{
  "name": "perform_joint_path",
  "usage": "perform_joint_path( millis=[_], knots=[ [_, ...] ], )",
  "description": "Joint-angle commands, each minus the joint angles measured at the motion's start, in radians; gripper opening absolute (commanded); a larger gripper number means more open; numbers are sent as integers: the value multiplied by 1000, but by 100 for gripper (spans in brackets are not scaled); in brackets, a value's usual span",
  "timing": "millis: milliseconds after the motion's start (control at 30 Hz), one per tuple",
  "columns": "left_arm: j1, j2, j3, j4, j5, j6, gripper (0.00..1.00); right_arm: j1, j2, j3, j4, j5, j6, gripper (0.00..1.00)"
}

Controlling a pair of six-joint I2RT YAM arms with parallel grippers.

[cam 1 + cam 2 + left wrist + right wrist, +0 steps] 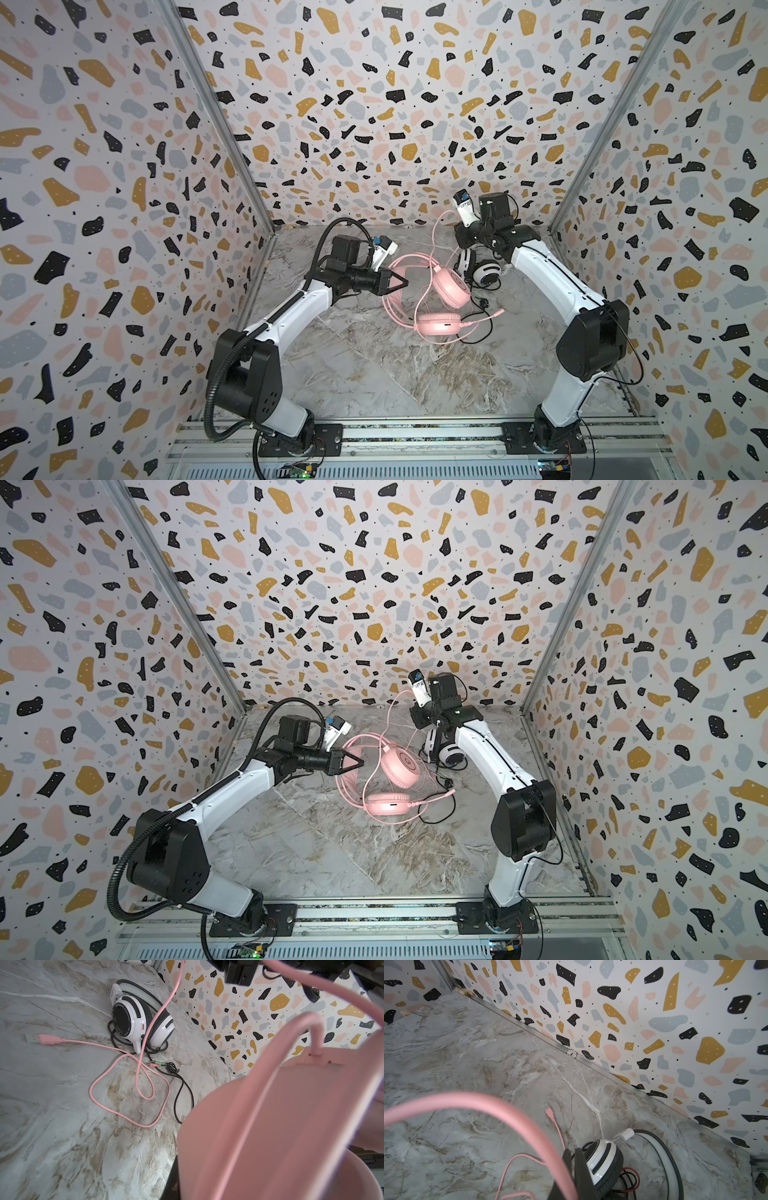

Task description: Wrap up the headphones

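Between the tips of the left gripper [403, 284], shut to a point: the band of the pink headset [451, 283], going by both top views. The left wrist view is filled with blurred pink band and cup hard against the fingers, so the exact contact is hidden. Judgement: this grip anchors the set so the cord can be wound round it without sliding

Right gripper [573, 1152]: jaws closed on the pink cord [477, 1102], which climbs from the table to the tips and drops away on their other side. Held high, I take it, to lift slack clear of the black cord [172, 1067]

Out from the left jaws: crown of the band at the tips, its open side facing away toward the right arm. One cup is tipped up just past the tips. The second hangs over the marbled table [374, 374], nearer the arm bases. Long axis, cup to cup, runs across the line the left jaws point along

Below the right jaws: white headset [135, 1022] on its side, black cord bundled under it, untouched. Pink USB plug [44, 1039] loose on the table, apart from both grippers; cord mostly unwound, so wrapping looks early
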Motion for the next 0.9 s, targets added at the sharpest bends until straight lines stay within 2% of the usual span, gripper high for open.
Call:
perform_joint_path(
  millis=[0,367,533,733,867],
  knots=[
    [-5,-30,34,113,89,-67,0,-2,-12,-16,32,24,47,1],
    [-4,-76,89,141,104,-112,0,-101,-54,-189,132,-36,169,0],
    [-3,-85,84,153,78,-110,0,-140,-29,-199,99,-42,210,0],
    [-3,-94,75,237,55,-178,0,-140,-56,-257,137,-72,224,0],
    [1,-107,64,358,45,-264,0,-140,-62,-309,151,-115,255,0]
  ],
)
